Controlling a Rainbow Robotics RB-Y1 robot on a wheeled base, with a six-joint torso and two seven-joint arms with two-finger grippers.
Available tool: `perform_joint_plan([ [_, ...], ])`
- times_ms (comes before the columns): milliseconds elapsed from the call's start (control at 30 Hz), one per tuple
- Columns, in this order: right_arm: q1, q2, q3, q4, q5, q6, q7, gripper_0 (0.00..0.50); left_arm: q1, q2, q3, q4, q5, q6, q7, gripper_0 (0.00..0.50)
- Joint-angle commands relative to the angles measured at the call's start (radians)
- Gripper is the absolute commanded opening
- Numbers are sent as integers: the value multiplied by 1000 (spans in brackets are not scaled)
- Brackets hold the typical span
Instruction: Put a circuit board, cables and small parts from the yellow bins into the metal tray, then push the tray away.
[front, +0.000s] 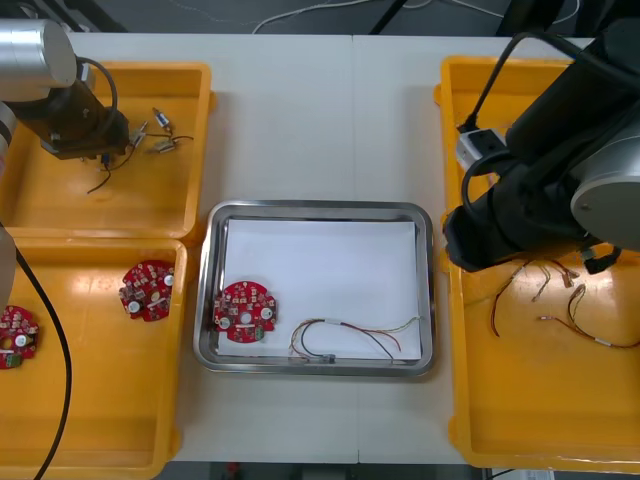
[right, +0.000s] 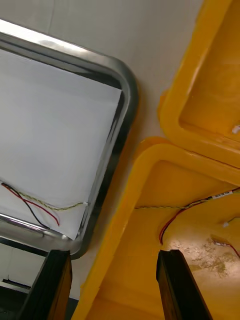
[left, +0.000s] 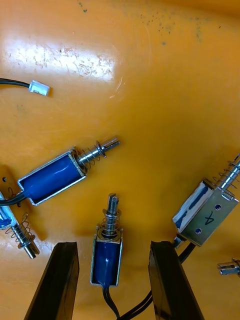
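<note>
Two black fingers of the left gripper (left: 114, 245) are held wide apart, low over the floor of the far left yellow bin (front: 60, 205). One small metal part (left: 106, 257) is seen lying right between them. Its long side is lined up with the fingers, and its thin pin and spring are pointed away from the wrist. So the flat sides of its blue body are faced by the two fingers, and a straight drop and a squeeze are judged to be all that is needed.

Other small metal parts (left: 52, 177) are seen close by at a slant, just outside the fingers. The parts are hard and shiny, with smooth blue cases and tiny coiled springs. The bin floor is glossy, so a part may be slid by a bump.

A round red circuit board (front: 244, 312) and a red and yellow cable (front: 350, 335) are held in the metal tray (front: 320, 208), which is shiny at the rim and white inside. The right gripper (right: 114, 255) is held open and empty over the edge of the near right yellow bin (right: 150, 240), beside the tray.
</note>
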Motion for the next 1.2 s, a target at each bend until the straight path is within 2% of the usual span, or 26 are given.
perform_joint_plan([
  [33,57,-70,-130,-33,-34,4,-93,500,1,-12,26,-8,-12,-15,-99,404],
  [233,152,-80,-318,-32,-66,4,-90,500,19,-12,26,-8,-12,-32,-106,405],
  [500,157,-88,-410,28,-71,4,-81,500,38,-12,26,-8,-7,-50,-120,391],
  [600,135,-94,-435,74,-60,4,-67,500,38,-12,26,-10,-6,-47,-122,300],
  [700,84,-97,-435,151,-37,4,2,500,39,-10,26,-8,-3,-46,-122,95],
  [767,58,-97,-435,192,-26,4,40,500,39,-12,26,-8,-1,-42,-120,0],
  [1033,-12,-82,-429,349,-2,4,158,500,38,-12,26,-18,8,-29,-120,0],
  [1200,-61,-68,-386,441,38,-29,224,500,39,2,44,-114,14,91,-114,0],
])
